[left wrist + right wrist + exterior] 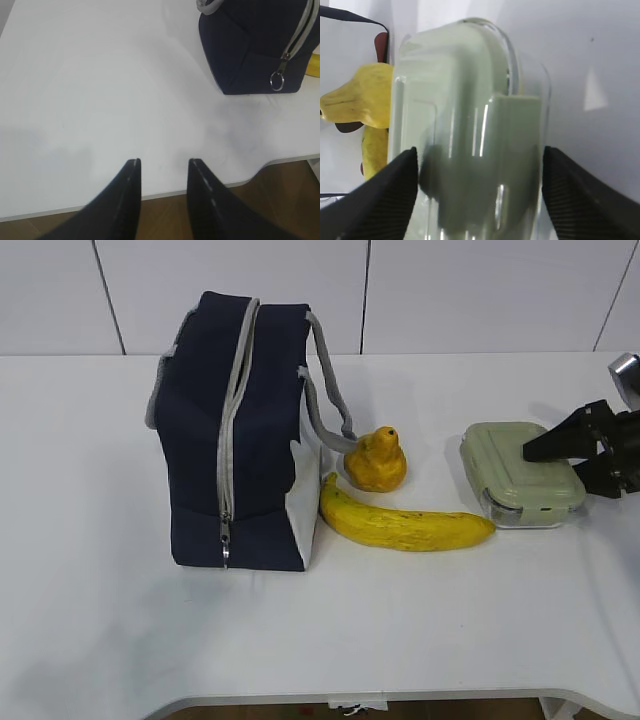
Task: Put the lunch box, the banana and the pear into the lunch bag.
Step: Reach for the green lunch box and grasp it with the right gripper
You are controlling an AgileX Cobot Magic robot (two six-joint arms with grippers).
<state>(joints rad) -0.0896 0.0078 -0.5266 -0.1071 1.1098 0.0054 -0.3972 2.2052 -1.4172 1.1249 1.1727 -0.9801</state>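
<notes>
The lunch box [522, 472], lying on the table [90, 540] right of the banana [405, 521], is being straddled across its narrow width by the open right gripper [590, 452], clearly the nearer arm.

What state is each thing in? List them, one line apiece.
lunch bag: upright on the table, zipper shut.
lunch box: flat on the table, green lid on, between the right gripper's fingers.
banana: lying on the table beside the bag.
pear: sitting upright behind the banana.
right gripper: open, a finger at either side of the lunch box.
left gripper: open, empty, above bare table.
</notes>
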